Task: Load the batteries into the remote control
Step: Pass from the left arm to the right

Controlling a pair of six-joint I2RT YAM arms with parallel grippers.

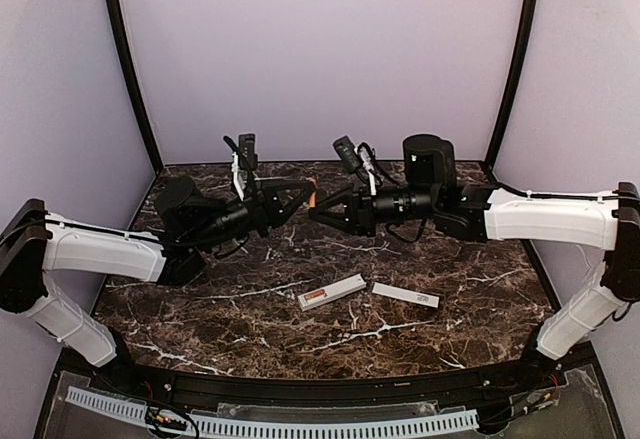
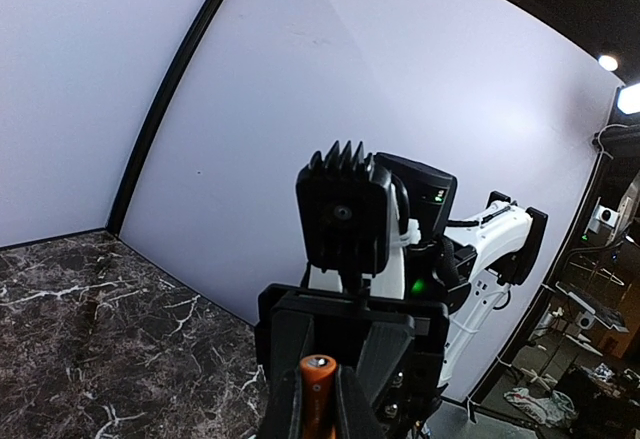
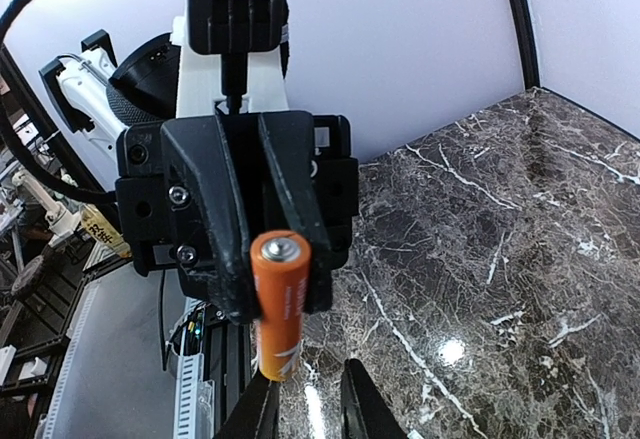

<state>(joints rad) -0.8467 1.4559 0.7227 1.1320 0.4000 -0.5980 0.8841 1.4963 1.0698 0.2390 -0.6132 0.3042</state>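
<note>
1. Above the far middle of the table, well off the surface, the two arms meet tip to tip.
2. Left gripper: pressed shut on one battery, pinching it around mid-length. Both ends stick out past the pads.
3. Right gripper: fingers spread, nothing between them. In its own wrist view the tips sit just beside the battery's lower end. Contact not evident.
4. Remote control: flat on the near middle of the table, well apart from both grippers. An orange-red patch shows in its left part. Likely the other battery, already seated, but too small to confirm.
5. Cover strip: lying just right of the remote, apart from it.
6. Reading: looks like a mid-air handover or regrasp, left to right, before insertion.
7. Risks from here:
   - Drop. If the left lets go before the right has closed firmly, the battery falls to the marble and, being round, probably rolls.
   - Poor grip. A right-hand pinch on the very tip could let the battery pivot or squirt out.
   - Finger clash. The tips are crowded, so a small misalignment could knock the battery askew.
   - Polarity. A swap between hands may reverse the ends, and the recess takes only one orientation.
</note>
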